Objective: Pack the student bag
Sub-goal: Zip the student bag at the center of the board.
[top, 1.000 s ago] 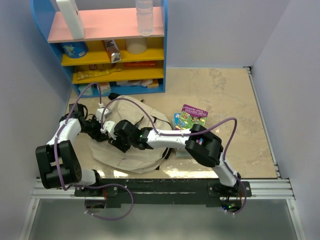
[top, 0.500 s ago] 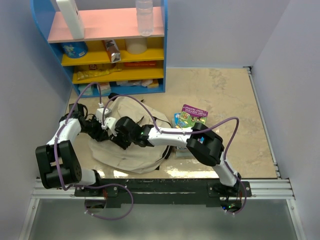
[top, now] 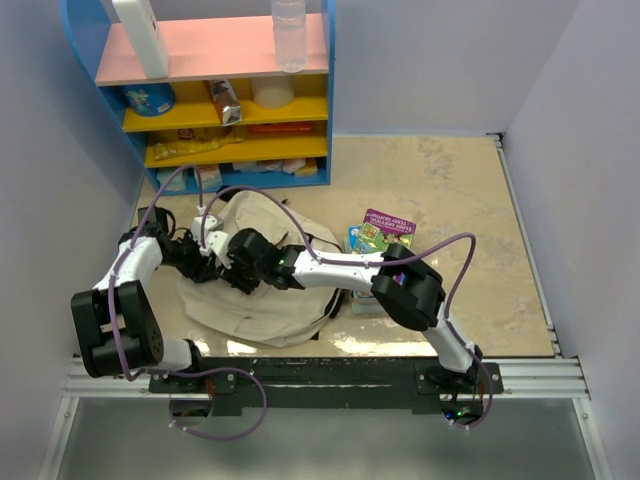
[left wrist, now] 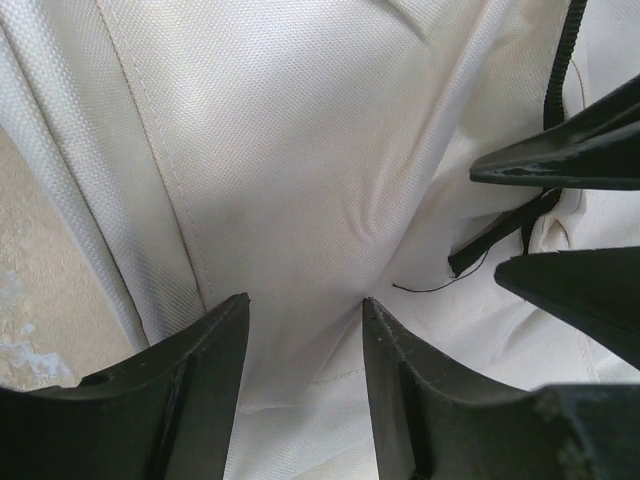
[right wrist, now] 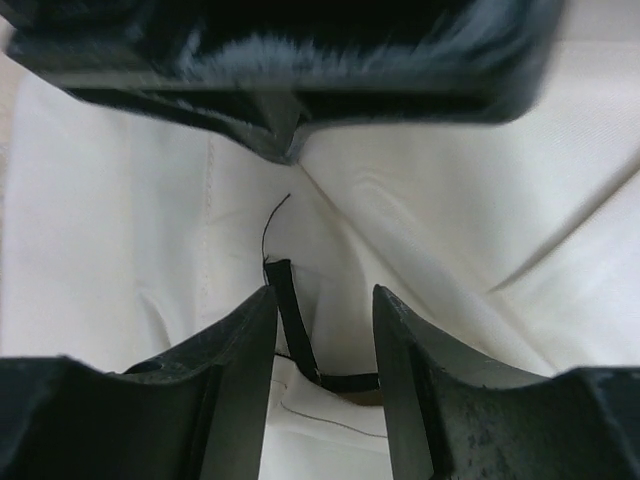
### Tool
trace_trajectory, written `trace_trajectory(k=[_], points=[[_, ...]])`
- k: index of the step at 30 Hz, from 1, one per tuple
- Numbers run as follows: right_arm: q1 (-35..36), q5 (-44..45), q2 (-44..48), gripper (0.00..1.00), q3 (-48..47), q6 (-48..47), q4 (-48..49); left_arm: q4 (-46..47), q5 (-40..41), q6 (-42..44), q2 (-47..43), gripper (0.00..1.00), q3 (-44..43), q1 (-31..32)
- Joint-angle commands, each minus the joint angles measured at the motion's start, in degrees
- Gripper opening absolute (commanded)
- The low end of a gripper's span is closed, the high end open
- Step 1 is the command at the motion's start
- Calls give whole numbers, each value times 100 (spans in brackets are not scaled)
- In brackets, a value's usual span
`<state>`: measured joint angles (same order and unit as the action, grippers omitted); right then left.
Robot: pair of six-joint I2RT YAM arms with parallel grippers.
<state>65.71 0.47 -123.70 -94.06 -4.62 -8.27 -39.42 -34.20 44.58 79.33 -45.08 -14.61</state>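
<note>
The student bag [top: 262, 300], a cream fabric backpack, lies on the floor in front of the arms with its upper part bunched up. My left gripper [top: 206, 262] and right gripper [top: 237, 268] meet at its upper left. In the left wrist view my left gripper [left wrist: 304, 300] is part open over a fold of cream fabric [left wrist: 300, 180], with the right gripper's fingers [left wrist: 570, 160] just to its right. In the right wrist view my right gripper [right wrist: 324, 290] is part open over fabric around a black strap tab [right wrist: 292, 310], with the left gripper's body [right wrist: 290, 60] just beyond.
A blue shelf unit [top: 215, 90] with bottles, snacks and boxes stands at the back left. Colourful books [top: 382, 235] lie on the floor right of the bag. Grey walls close in the left and right sides.
My right gripper has moved a little away, closer to the left gripper. The bag's upper fabric has barely changed. The left arm has barely moved.
</note>
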Motion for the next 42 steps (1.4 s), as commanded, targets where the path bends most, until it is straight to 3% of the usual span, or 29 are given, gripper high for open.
trace_trajectory(k=[1,10,13,15,17,20,26,35,42], points=[[-6,-21,-216,45,-165,-162,-183,215,-237,42,-76,53,-1,-33],[-6,14,-233,40,28,-153,-113,215,-254,25,-84,53,-9,-42],[-6,50,-286,29,11,-118,-61,215,-246,33,-111,53,-10,-51],[3,128,-269,14,19,-100,-17,215,-246,33,-111,53,-9,-59],[-6,260,-155,6,80,-100,71,207,-246,25,-102,53,-27,-68],[-41,348,56,2,90,-65,159,189,-246,16,-93,53,-71,-68],[-261,173,302,0,133,391,308,-65,-350,33,-181,53,-378,-165],[-674,-625,627,0,493,1402,949,-1243,-1300,270,-840,56,-880,-112],[-683,-733,812,0,643,1517,1065,-638,-976,-282,-902,55,-414,836]])
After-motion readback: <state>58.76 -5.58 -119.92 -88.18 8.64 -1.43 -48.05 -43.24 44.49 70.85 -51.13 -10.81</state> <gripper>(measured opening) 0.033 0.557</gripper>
